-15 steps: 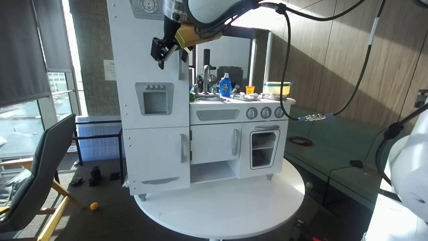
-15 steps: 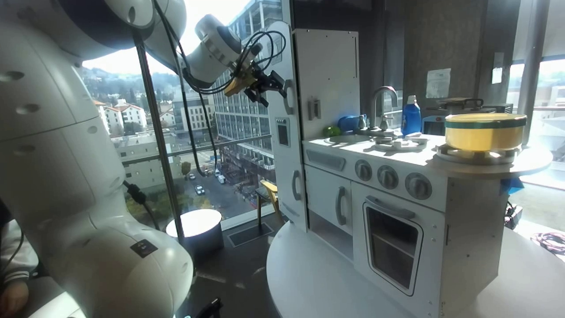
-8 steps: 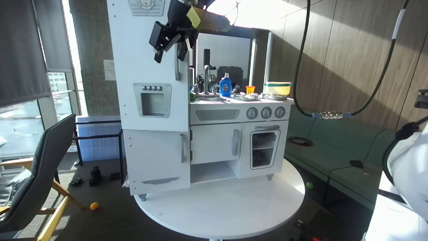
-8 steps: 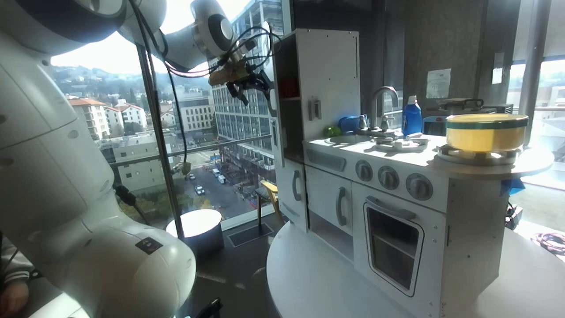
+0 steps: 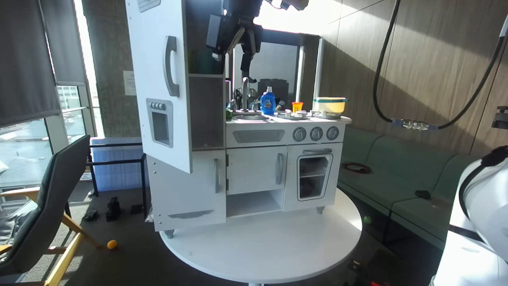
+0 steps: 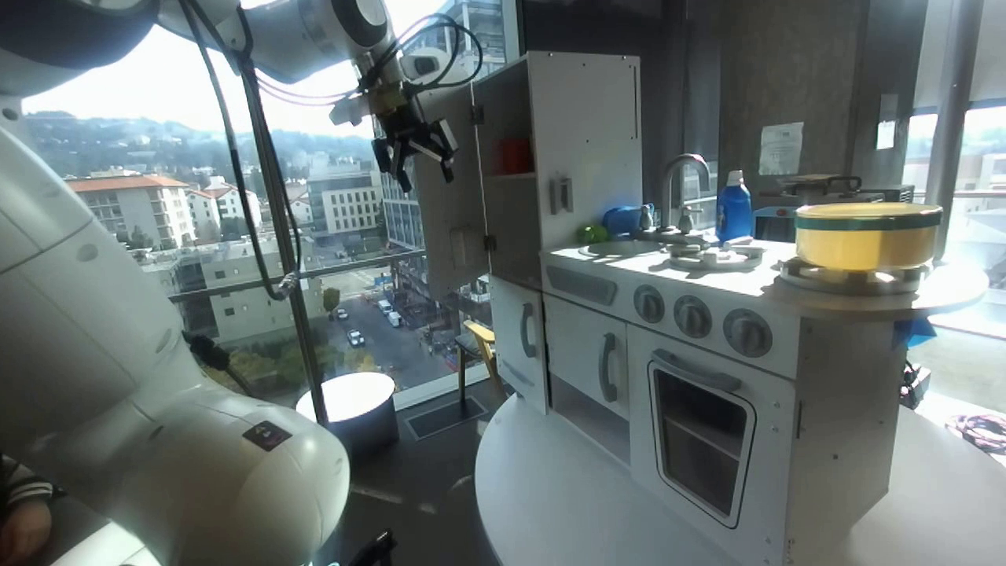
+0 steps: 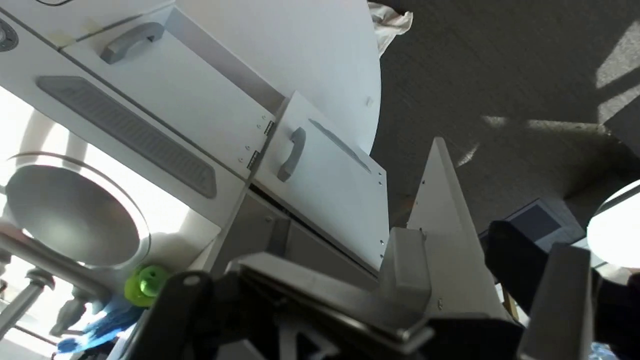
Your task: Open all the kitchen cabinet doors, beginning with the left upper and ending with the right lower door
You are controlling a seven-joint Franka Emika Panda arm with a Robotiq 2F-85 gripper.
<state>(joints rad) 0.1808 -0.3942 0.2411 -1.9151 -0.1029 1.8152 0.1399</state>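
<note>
The left upper door (image 5: 152,59) of the white play kitchen stands swung open; its inner face shows in an exterior view (image 6: 444,196) and in the wrist view (image 7: 455,270). Its grey handle (image 5: 170,67) is free. My gripper (image 5: 232,61) is off the handle, on the inner side of this door, in front of the cabinet opening; it also shows in an exterior view (image 6: 427,174). Its fingers are spread and empty. I cannot tell whether it touches the door. The left lower door (image 5: 184,178), the middle door (image 5: 254,171) and the right lower oven door (image 5: 314,176) are shut.
The kitchen stands on a round white table (image 5: 270,250). On its counter are a sink (image 7: 70,215), a blue bottle (image 6: 733,208), a yellow pot (image 6: 864,244) and an orange cup (image 5: 297,106). A red object (image 6: 515,156) sits on the upper cabinet's shelf. A chair (image 5: 43,206) stands nearby.
The left upper door has swung from shut to wide open. My gripper has left its handle and moved to the door's inner side.
</note>
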